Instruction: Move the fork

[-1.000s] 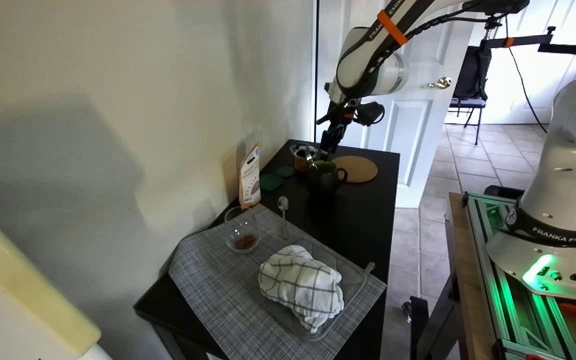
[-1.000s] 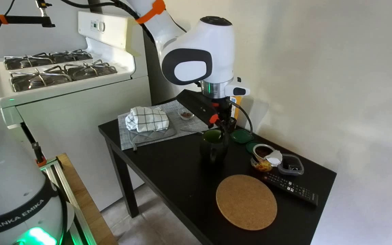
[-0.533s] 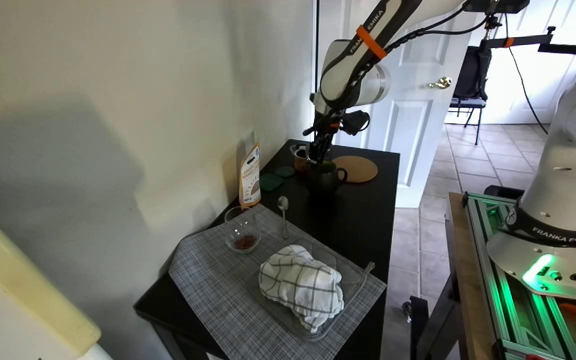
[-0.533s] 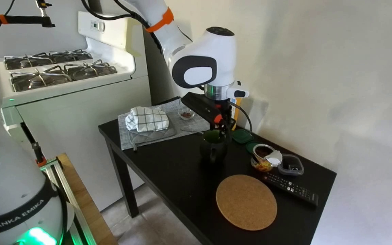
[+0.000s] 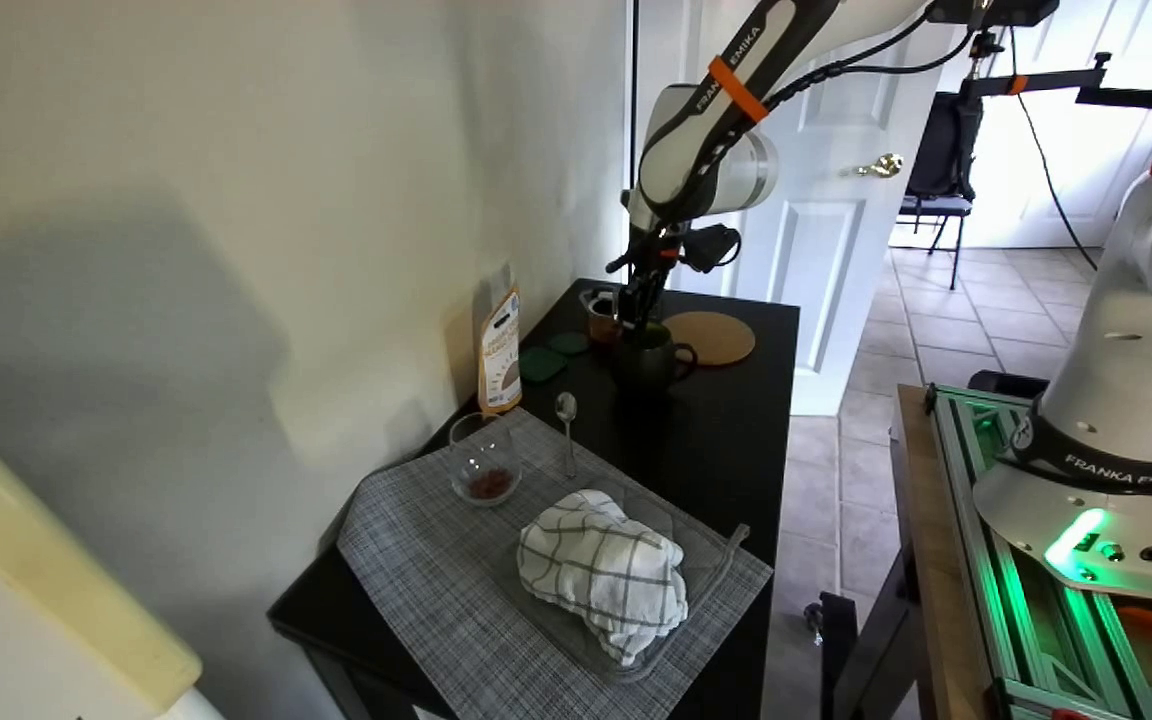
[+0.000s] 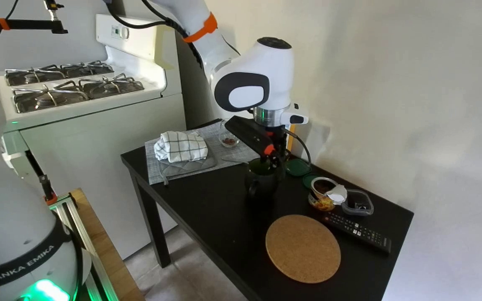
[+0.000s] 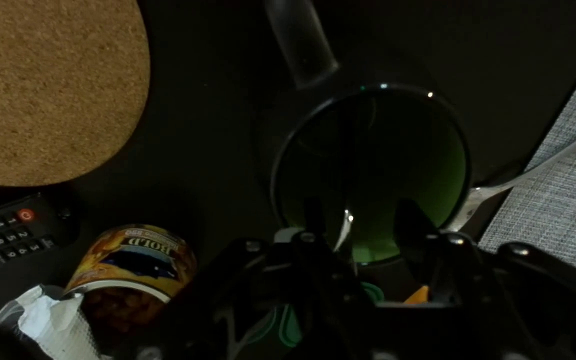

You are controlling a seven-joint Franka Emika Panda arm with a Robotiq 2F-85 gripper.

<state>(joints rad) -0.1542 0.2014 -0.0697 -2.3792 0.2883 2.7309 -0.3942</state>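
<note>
Change: end effector (image 7: 360,220) sits lower than a moment ago, at the mouth of the mug (image 6: 267,187), which stands slightly turned | State: spread, fork (image 7: 343,232) between, unpinched | Place: inside mug, lower end hidden, identity judged | Means: pinch probably next | Near: spoon (image 5: 567,410), can (image 7: 180,255) | Obstacle: mug wall; sideways pull could tip it

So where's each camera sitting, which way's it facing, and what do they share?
In an exterior view: raised past the placemat, looking along the table toward a white door; arm and base show.
In an exterior view: raised past the cork mat, facing the stove; arm and base show.
Wrist view: on the wrist, facing down into the mug, where perhaps the fork glints; parted jaws show.
Both exterior views share the checked cloth, from roughly opposite ends.
</note>
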